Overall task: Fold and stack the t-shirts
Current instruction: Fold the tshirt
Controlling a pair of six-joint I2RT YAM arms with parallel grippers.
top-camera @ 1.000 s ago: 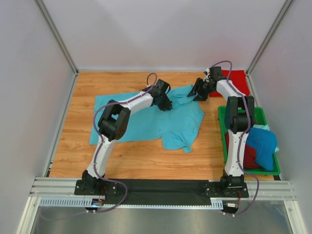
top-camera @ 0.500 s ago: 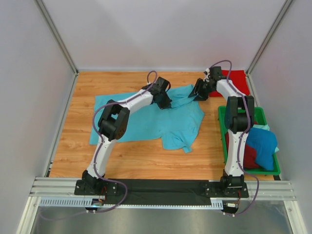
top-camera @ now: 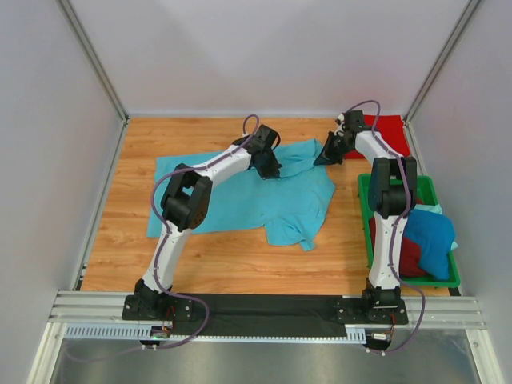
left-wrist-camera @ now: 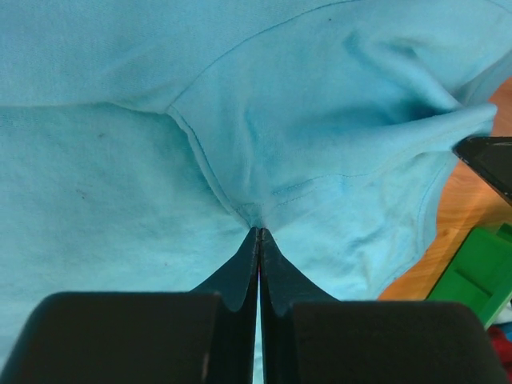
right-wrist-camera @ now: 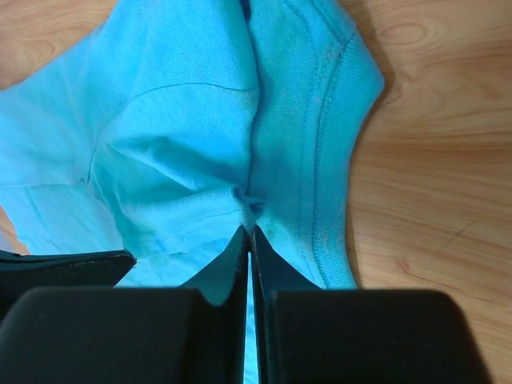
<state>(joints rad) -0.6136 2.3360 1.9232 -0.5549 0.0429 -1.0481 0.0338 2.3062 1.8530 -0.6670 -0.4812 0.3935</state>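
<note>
Turquoise t-shirt [top-camera: 232, 200] lay spread across the worktop [top-camera: 136, 256], its far right part bunched. Left pincer [left-wrist-camera: 258, 234] was clamped on a fold at a seam; right pincer [right-wrist-camera: 250, 232] was clamped on cloth beside the collar. Red t-shirt [top-camera: 390, 128] lay at the far right corner; blue t-shirt [top-camera: 432, 236] sat in the green tray [top-camera: 416, 282].
</note>
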